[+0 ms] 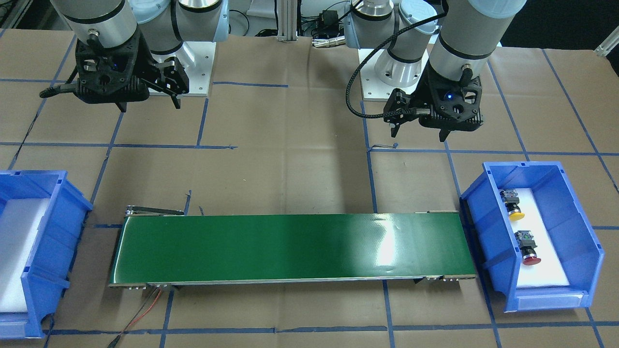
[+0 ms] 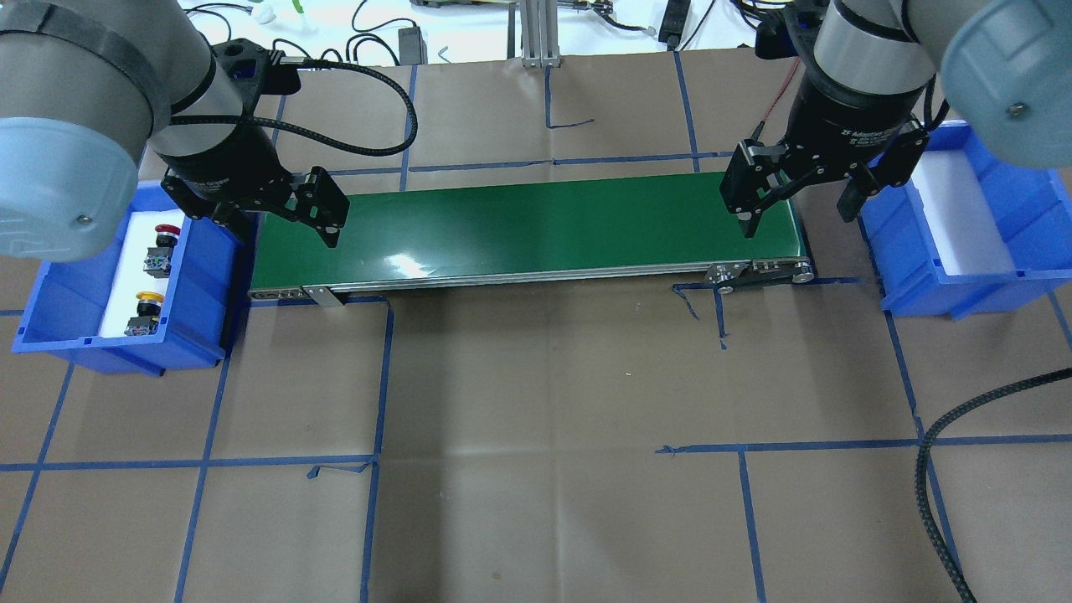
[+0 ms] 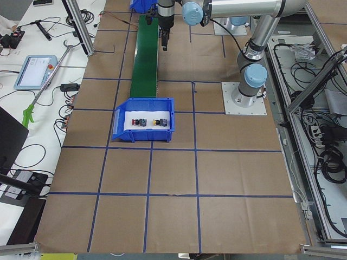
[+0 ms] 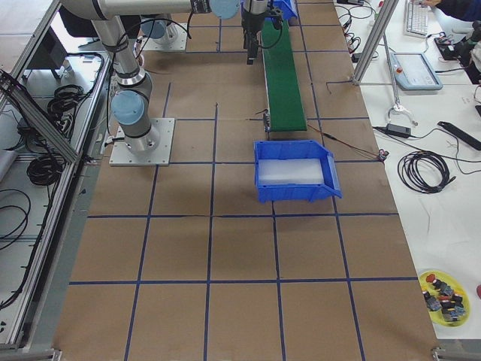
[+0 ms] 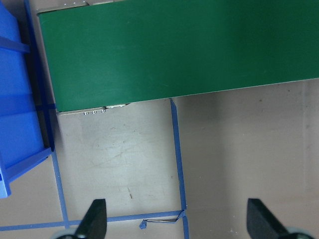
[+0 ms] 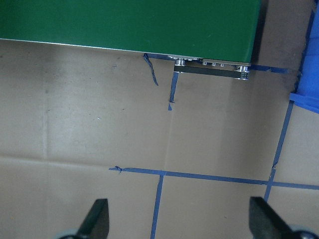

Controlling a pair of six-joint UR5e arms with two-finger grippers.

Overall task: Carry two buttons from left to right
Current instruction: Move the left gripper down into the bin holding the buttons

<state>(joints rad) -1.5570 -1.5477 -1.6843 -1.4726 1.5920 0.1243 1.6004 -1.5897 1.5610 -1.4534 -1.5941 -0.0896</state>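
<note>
Both buttons lie in the blue left bin on white foam: the red button farther from the robot, the yellow button nearer. The front view shows the yellow button and red button on their sides in that bin. My left gripper hangs open and empty above the brown paper on my side of the left end of the green conveyor belt, beside the bin. Over the brown paper on my side of the belt's right end my right gripper is open too, holding nothing. Each wrist view shows two spread fingertips over brown paper.
A blue right bin with bare white foam stands past the belt's right end. Blue tape lines grid the brown table paper. A black braided cable loops in at the near right. Wires trail from the belt's corner.
</note>
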